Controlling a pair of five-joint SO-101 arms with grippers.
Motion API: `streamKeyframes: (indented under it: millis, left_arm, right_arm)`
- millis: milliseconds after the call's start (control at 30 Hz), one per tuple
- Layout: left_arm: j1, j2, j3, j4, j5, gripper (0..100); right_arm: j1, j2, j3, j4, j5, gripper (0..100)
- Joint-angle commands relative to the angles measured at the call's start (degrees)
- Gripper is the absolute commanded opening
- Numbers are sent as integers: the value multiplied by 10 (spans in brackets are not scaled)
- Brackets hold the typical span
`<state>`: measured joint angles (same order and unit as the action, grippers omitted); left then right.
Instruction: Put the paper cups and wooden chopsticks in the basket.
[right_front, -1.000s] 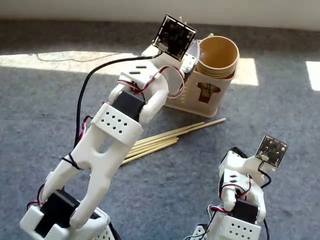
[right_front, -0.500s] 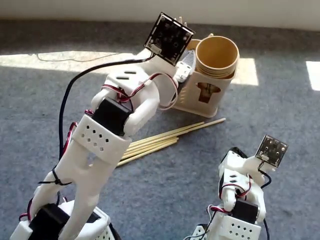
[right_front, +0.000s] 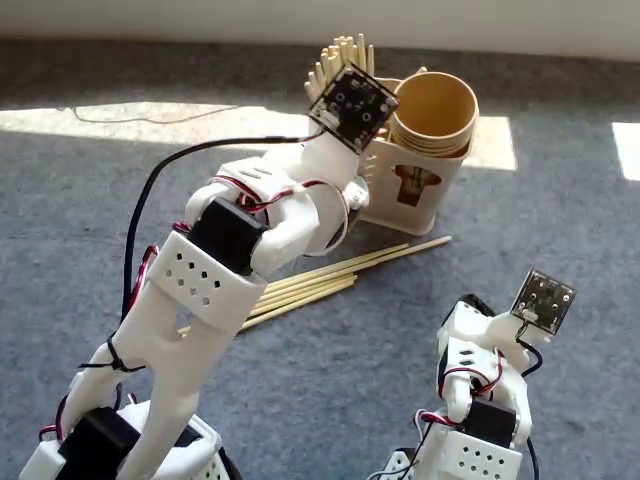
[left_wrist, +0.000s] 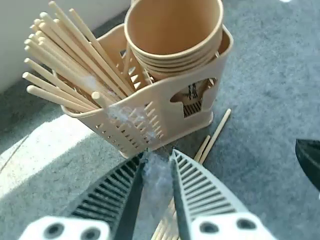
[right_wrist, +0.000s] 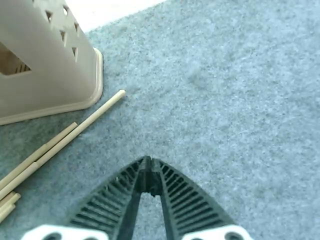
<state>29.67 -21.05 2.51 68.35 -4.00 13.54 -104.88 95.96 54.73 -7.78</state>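
Note:
A beige slotted basket stands on the carpet. One compartment holds a stack of paper cups, the other a bundle of wooden chopsticks leaning outward. In the high view the cups and the chopsticks rise from the basket. Several more chopsticks lie loose on the carpet in front of it. My left gripper hangs just before the basket's near wall, narrowly open and holding nothing. My right gripper is shut and empty, low over the carpet near a loose chopstick.
Grey carpet covers the floor, with sunlit patches behind the basket. A thin cable lies at the far left. The left arm stretches over the loose chopsticks. The right arm is folded at the near right.
The left arm has pulled back and dropped from above the basket's rim to its near side. The chopstick bundle in the basket is now uncovered. The right arm has kept still.

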Motion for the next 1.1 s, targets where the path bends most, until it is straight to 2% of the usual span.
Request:
streamKeyframes:
  millis: [0, 433, 567, 900, 1067]
  left_arm:
    - [33, -21, 9, 35, -67, 84]
    - [15, -20, 138, 31, -77, 88]
    - [14, -20, 180, 31, -120, 88]
    - [13, -19, 280, -22, -154, 88]
    - [14, 5, 298, -23, -169, 114]
  right_arm:
    - [7, -4, 67, 0, -3, 5]
    - [7, -4, 67, 0, -3, 5]
    - [7, -4, 67, 0, -3, 5]
    - [7, -4, 67, 0, -3, 5]
    - [7, -4, 67, 0, -3, 5]
